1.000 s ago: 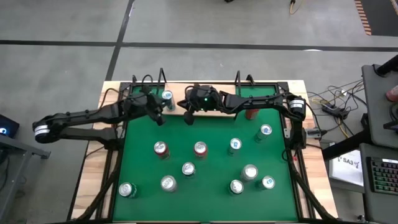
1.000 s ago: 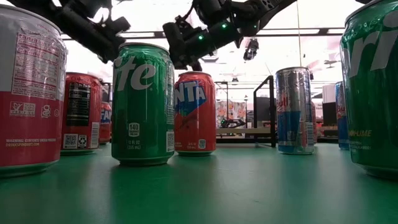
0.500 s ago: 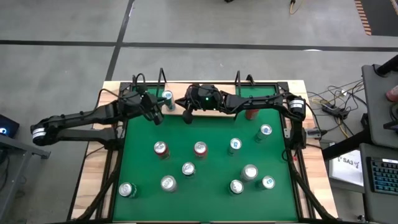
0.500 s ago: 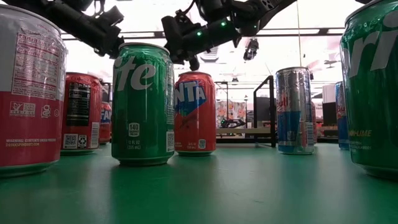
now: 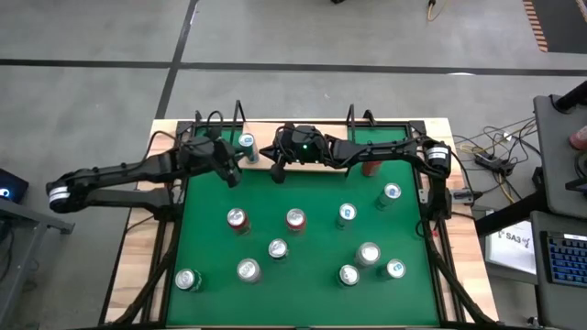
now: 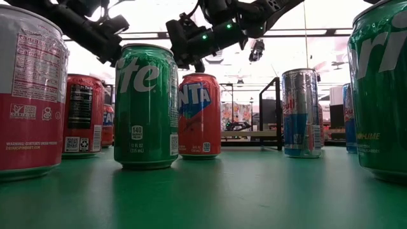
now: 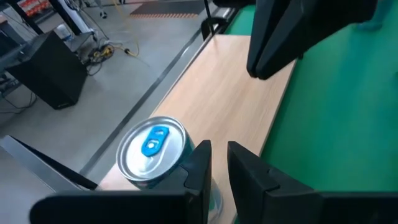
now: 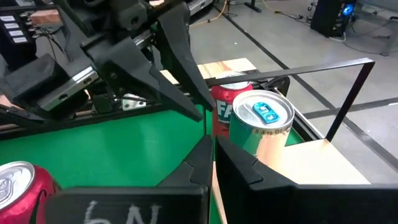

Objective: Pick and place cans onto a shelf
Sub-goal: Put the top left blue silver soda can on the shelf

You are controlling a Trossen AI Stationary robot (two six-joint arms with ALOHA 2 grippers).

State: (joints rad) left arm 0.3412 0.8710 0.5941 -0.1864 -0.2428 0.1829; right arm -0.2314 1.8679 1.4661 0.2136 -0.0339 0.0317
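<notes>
One silver-topped blue-tabbed can (image 5: 247, 142) stood on the light-wood shelf board (image 5: 266, 165), flanked by near-closed empty left gripper (image 5: 231, 173) and closed empty right gripper (image 5: 276, 170); toppling is risked by any sideways brush.

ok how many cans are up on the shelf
1: a blue-tabbed can on the shelf's left end, beside the left fingers. The arms cover part of the shelf, so others may be hidden.
</notes>
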